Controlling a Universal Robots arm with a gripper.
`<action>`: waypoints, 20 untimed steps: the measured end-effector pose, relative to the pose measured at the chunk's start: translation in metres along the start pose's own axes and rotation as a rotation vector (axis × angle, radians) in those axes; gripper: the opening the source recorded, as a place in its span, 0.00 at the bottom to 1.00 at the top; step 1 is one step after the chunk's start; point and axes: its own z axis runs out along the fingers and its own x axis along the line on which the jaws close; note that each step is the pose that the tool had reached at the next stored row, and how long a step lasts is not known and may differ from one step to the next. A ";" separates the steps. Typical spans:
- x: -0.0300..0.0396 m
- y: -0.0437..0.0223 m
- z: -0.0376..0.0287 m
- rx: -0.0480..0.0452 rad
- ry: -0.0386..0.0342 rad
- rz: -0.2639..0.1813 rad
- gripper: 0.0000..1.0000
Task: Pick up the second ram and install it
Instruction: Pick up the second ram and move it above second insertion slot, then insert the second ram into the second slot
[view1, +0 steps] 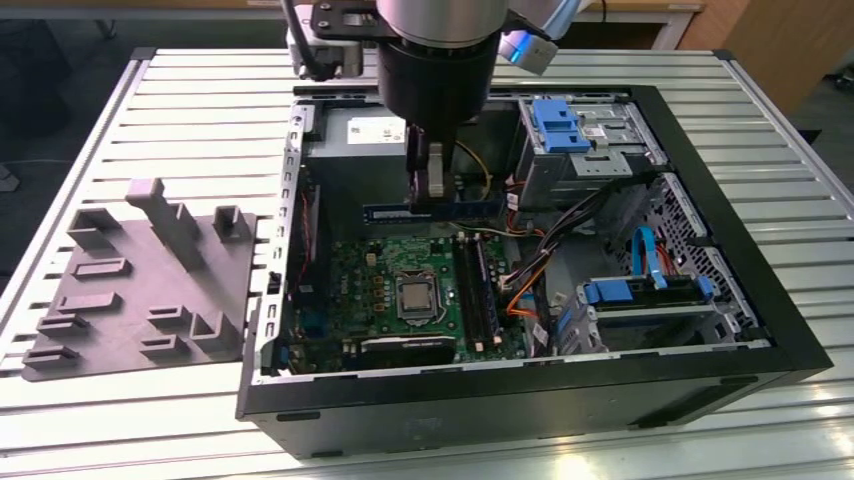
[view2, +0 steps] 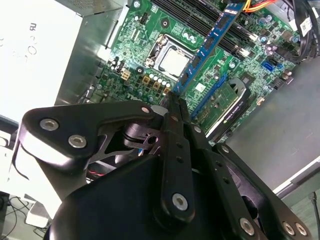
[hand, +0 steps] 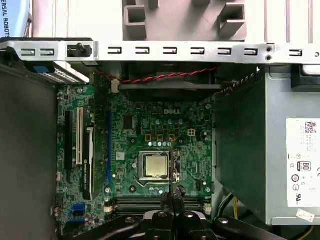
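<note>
End effector (view1: 434, 198) w/ second ram (view1: 470, 208) above motherboard (view1: 360, 282), cables (view1: 529, 266) beside

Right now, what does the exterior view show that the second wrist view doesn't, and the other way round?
Exterior view: the grey plastic tray with raised blocks beside the open black computer case, and the blue drive brackets inside it.
Second wrist view: the row of small black chips on the long narrow blue memory stick.
Both: the tool shut on that stick, held over the large green motherboard with its square silver chip.
</note>
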 end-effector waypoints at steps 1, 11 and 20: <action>0.0000 0.0000 0.0008 0.0000 0.0001 0.000 0.11; 0.0003 -0.0003 0.0112 0.0002 0.0000 0.000 0.11; 0.0003 -0.0004 0.0150 0.0001 -0.0002 0.000 0.11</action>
